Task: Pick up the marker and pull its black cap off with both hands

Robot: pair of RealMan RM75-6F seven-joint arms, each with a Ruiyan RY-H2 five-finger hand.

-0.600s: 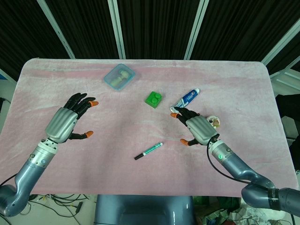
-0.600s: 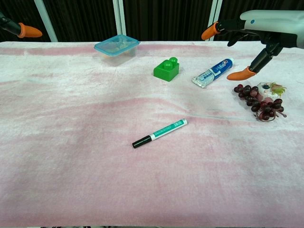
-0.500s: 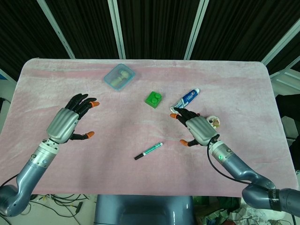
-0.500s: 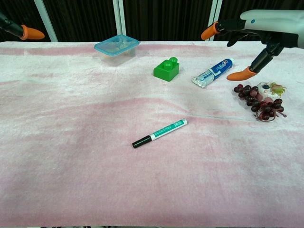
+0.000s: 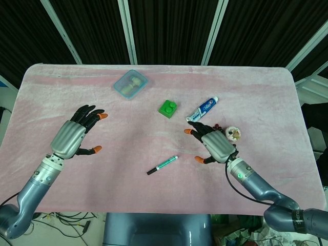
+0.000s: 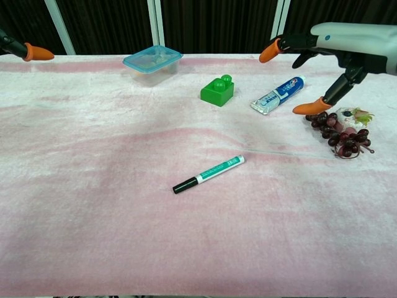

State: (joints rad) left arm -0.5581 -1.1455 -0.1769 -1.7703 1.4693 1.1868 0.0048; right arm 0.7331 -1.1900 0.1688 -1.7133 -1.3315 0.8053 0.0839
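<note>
The marker (image 5: 162,165) (image 6: 208,174), green and white with a black cap at its near-left end, lies flat on the pink cloth near the table's middle front. My right hand (image 5: 214,145) (image 6: 335,46) hovers to the marker's right with fingers spread, holding nothing. At the left of the table my left hand (image 5: 76,134) is raised with fingers apart and nothing in it; the chest view shows only one orange fingertip (image 6: 37,52) of it. Neither hand touches the marker.
A green toy brick (image 5: 167,108) (image 6: 218,90) and a toothpaste tube (image 5: 203,108) (image 6: 278,94) lie behind the marker. Grapes (image 6: 339,135) sit right beside my right hand. A lidded blue container (image 5: 130,84) (image 6: 152,61) stands at the back.
My right hand has shifted slightly toward the front and left, nearer the marker. The left hand has barely moved. The marker lies where it was.
</note>
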